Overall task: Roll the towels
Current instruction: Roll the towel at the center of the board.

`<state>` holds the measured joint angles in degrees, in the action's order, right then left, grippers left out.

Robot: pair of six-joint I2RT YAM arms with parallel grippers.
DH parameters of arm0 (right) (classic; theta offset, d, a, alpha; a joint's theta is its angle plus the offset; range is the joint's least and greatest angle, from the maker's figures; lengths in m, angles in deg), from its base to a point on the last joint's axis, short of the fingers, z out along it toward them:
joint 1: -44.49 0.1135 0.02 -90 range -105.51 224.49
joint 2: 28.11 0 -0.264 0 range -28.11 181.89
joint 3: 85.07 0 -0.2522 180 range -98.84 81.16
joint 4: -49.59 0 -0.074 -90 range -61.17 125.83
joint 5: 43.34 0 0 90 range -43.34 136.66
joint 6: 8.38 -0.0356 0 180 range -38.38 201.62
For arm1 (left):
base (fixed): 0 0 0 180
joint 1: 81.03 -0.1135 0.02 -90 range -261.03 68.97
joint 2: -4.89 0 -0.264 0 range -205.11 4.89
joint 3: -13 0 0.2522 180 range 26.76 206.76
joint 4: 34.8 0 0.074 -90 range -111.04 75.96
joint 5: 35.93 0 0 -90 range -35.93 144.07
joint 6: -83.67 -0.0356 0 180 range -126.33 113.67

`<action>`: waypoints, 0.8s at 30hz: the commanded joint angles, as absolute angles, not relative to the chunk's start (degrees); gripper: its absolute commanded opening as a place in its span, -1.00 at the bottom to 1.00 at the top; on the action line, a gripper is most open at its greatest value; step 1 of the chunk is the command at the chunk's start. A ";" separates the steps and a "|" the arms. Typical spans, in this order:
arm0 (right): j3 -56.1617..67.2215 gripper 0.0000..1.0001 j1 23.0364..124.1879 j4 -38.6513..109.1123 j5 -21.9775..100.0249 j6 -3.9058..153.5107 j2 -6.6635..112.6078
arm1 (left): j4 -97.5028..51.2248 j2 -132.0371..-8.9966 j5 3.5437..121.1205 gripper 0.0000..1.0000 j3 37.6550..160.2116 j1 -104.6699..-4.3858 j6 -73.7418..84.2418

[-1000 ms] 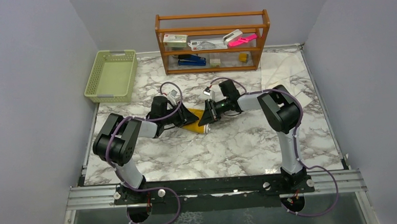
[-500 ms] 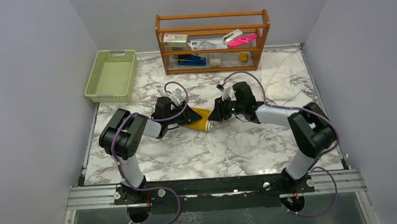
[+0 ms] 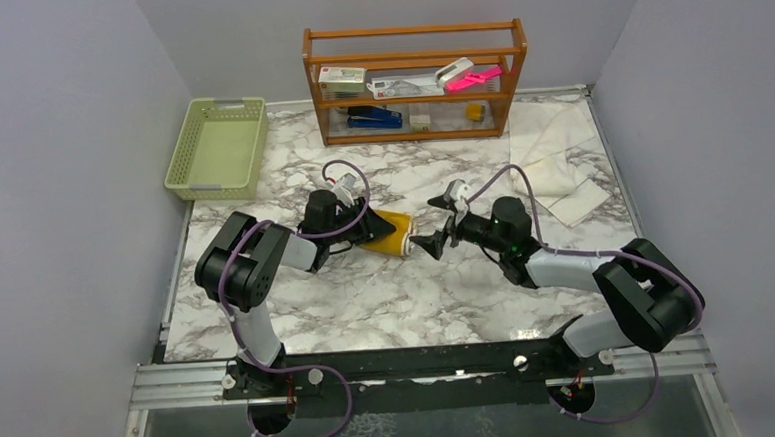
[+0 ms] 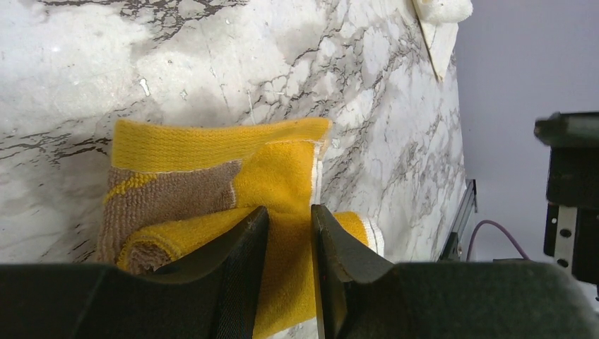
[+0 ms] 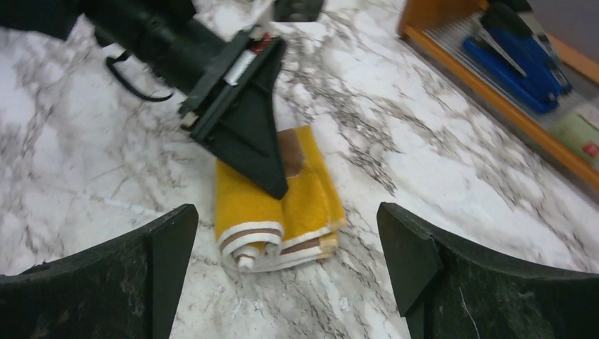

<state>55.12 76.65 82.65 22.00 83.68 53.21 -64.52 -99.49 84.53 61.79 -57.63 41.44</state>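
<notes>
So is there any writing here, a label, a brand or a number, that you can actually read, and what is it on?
Nothing here can be read.
The small box on the top shelf of the wooden rack has a red and white label, but the print is too small.
The greenish packet on the lower shelf has a red mark, which is blurred.
No writing shows on the yellow towel or the green basket.

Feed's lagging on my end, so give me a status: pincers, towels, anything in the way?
Left pincer shut on yellow towel, partly rolled. Right pincer open, clear of it. White towel unrolled at far right. Nothing blocking either towel.
</notes>
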 commanded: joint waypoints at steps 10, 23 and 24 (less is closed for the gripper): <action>46.89 0.93 89.60 69.63 21.11 119.70 64.45 | -51.17 -105.27 78.03 -0.33 59.71 -57.27 36.21; 35.31 0.29 90.04 49.31 28.00 115.73 69.77 | -48.45 -105.10 77.47 -0.47 60.56 -57.25 37.46; 34.63 0.28 90.48 47.78 28.81 115.50 70.04 | -48.19 -105.19 77.47 -0.59 60.74 -57.29 37.59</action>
<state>37.94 89.57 56.84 24.43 116.56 68.49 -63.21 -99.97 84.44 62.75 -57.63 41.46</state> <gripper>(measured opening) 0.658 0.285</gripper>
